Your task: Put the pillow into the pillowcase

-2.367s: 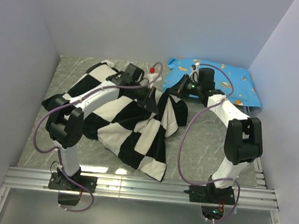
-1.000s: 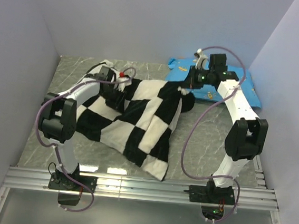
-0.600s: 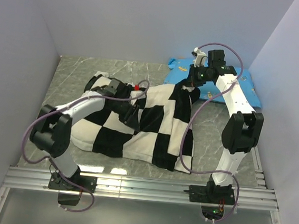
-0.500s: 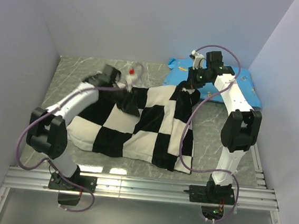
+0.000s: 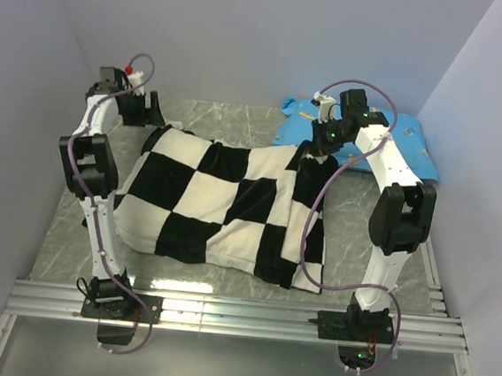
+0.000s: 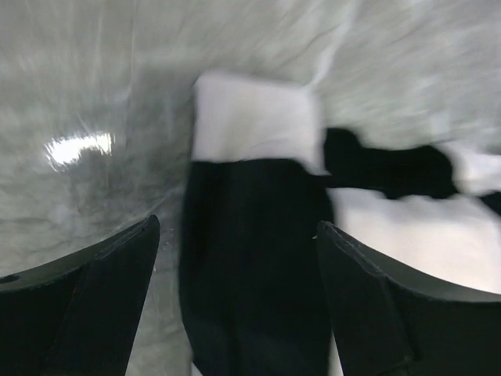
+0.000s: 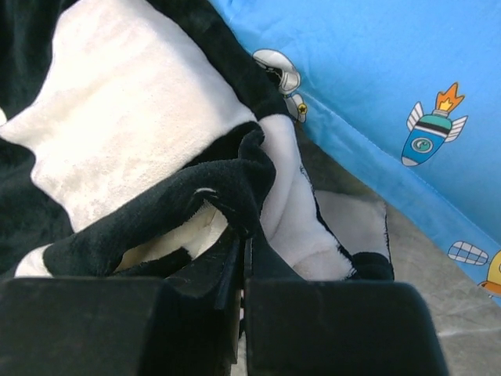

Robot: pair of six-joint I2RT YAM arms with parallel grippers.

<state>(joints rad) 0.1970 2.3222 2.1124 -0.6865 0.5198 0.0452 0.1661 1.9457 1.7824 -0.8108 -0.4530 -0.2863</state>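
The left gripper (image 6: 235, 229) hangs over the table's (image 5: 352, 242) 10 o'clock corner with its jaws spread wide and nothing between them; its wrist view, blurred, shows a black and white corner of the pillowcase (image 5: 223, 199) lying directly beneath; the case sprawls across the middle of the table, from 9 o'clock to about 2 o'clock, and looks flat rather than plump; the pillow is the blue cartoon-print one, still outside the case; at 1 o'clock the right gripper (image 7: 241, 239) is clamped tight on a fold of black plush at the case's far right corner, just beside the blue cartoon-print pillow (image 7: 376, 70); something pale sits under that fold, lining or plush, hard to tell.

The step in hand appears to be a regrasp by the left arm to draw the case square; to do it well, the left claw should come down on that far left corner and pinch the fabric edge alone, not a thick bunch; the right claw should hold firm as an anchor, and any pull should run away from it, toward 9 o'clock, slowly enough that the plush does not slip; the blue pillow should stay undisturbed.
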